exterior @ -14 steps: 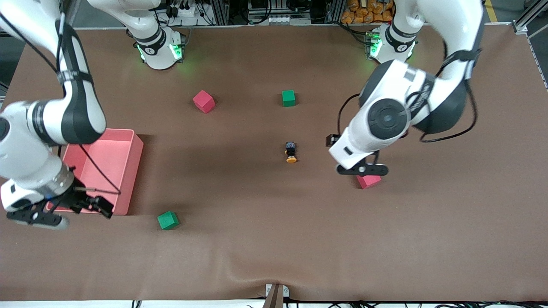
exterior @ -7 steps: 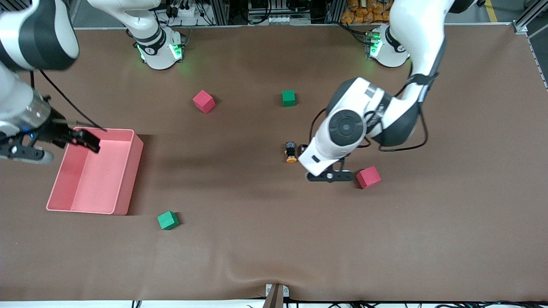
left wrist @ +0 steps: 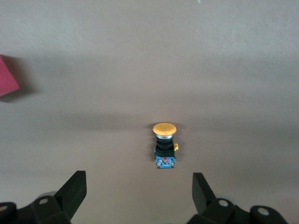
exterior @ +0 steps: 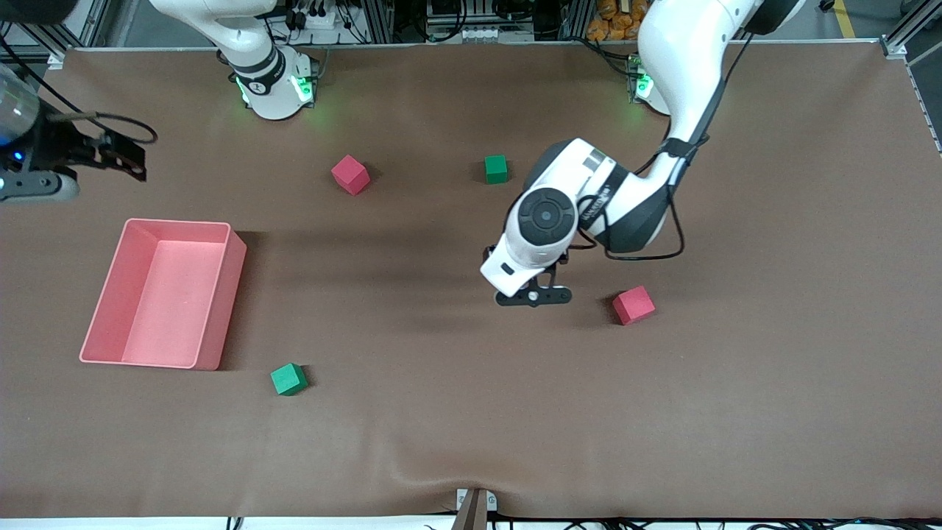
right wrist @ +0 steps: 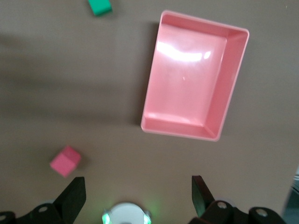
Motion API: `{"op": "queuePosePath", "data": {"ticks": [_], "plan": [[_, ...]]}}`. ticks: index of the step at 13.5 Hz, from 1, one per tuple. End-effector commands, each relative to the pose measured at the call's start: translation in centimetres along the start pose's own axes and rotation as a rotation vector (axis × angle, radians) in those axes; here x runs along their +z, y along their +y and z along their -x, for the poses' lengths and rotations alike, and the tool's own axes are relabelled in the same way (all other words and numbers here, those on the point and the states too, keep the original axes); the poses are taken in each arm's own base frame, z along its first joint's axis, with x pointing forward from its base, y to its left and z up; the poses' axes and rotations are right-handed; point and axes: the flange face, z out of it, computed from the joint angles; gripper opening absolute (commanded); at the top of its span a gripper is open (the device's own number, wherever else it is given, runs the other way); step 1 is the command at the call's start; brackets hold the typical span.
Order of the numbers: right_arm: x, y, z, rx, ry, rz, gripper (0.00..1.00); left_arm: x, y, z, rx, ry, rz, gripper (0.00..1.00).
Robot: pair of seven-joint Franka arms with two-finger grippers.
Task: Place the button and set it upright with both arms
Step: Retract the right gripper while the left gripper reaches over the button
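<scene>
My left gripper (exterior: 533, 297) hangs over the mid-table, fingers (left wrist: 74, 189) spread wide apart and empty. The button (left wrist: 164, 145) is hidden under my left arm in the front view; my left wrist view shows it lying on its side on the brown table (exterior: 441, 412), well apart from every cube. In that wrist picture it sits ahead of the open jaws, slightly toward the 1 o'clock of their midpoint, its long axis running 12 to 6, orange cap at 12, dark body toward my fingers. My judgement: the axis lies across the finger line, so closing would catch the body's flanks once I advance.

My right gripper (exterior: 88, 158) is open too and still rising at the right arm's end, above the pink bin (exterior: 234, 254), far less near the button.
</scene>
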Motion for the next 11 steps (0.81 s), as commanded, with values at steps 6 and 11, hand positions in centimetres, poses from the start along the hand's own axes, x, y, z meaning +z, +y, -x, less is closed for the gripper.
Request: {"op": "queuePosePath", "data": {"ticks": [6, 11], "plan": [[-3.9, 2.9, 2.7, 0.017, 0.008, -0.117, 1.00, 1.4, 1.5, 0.6, -0.001, -0.006, 0.001, 1.00], [-1.9, 4.9, 1.8, 0.175, 0.037, -0.225, 1.00, 2.9, 2.5, 0.5, -0.076, 0.011, 0.012, 1.00]]}}
